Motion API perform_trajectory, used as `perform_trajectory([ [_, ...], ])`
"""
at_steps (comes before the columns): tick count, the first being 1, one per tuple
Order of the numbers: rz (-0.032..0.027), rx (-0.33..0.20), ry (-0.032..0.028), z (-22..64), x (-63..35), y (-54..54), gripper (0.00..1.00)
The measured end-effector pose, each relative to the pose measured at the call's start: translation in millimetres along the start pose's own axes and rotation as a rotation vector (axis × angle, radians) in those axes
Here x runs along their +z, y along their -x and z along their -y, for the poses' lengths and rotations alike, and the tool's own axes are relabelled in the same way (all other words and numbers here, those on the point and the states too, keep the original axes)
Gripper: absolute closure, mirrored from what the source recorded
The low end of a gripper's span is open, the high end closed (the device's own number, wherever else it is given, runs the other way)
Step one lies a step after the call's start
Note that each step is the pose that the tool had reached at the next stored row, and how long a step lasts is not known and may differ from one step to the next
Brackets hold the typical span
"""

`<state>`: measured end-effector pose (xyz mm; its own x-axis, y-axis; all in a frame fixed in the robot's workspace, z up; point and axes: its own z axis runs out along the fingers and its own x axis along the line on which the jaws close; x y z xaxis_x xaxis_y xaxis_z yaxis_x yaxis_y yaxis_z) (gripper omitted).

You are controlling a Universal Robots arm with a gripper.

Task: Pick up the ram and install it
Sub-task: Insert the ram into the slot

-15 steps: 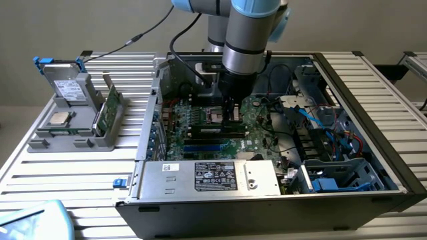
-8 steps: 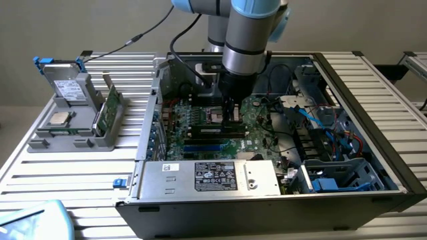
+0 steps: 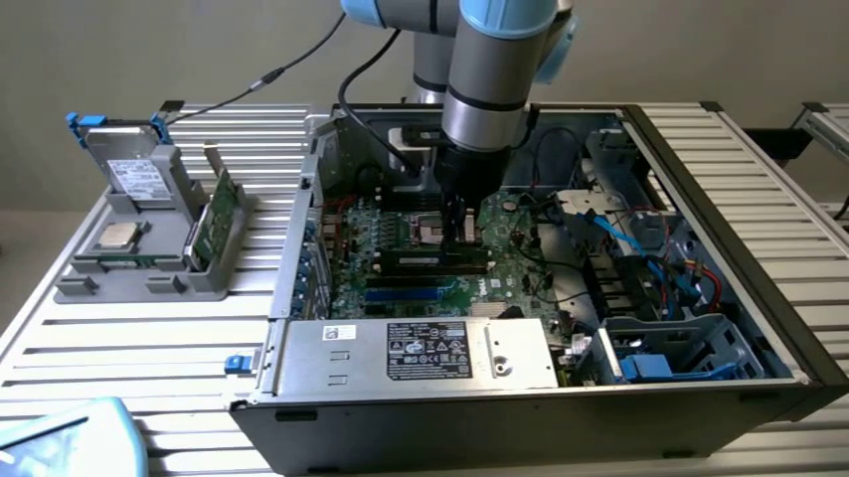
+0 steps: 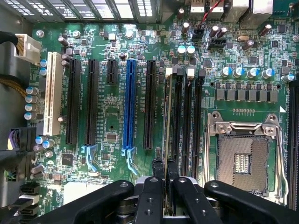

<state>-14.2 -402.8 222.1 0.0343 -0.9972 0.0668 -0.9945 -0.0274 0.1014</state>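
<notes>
**Hand clamped on ram above the motherboard's memory slots**

The hand (image 4: pixel 165 164) was clenched on the ram (image 4: pixel 167 121). Its two black fingertips (image 4: pixel 158 163) pinched the thin green stick from either side. In the wrist view the ram showed edge-on, standing upright and running lengthwise along the row of long black memory slots (image 4: pixel 187 121). It lay just beside the processor socket (image 4: pixel 243 158), whose metal frame was open with no chip in it. Whether the stick's lower edge was seated in a slot or only held over it could not be told. A blue slot (image 4: pixel 130 102) and several black ones lay on the ram's other side.

In the exterior view the arm (image 3: pixel 488 70) reached straight down into the open computer case (image 3: pixel 743 298), with the hand low over the middle of the motherboard (image 3: pixel 398 243). The silver power supply (image 3: pixel 412 353) filled the near end of the case. The case sat on a slatted counter (image 3: pixel 133 348). On the counter, toward the exterior view's left and well apart from the hand, stood a grey holder (image 3: pixel 146 273). It carried a green expansion card (image 3: pixel 215 214) set on edge and a small square processor chip (image 3: pixel 119 236).
</notes>
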Motion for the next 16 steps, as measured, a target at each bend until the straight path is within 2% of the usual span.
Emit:
perform_trajectory([
  [16, 0.0016, 0.014, 0.0009, 0.2, 1.6, 0.7, 0.87],
])
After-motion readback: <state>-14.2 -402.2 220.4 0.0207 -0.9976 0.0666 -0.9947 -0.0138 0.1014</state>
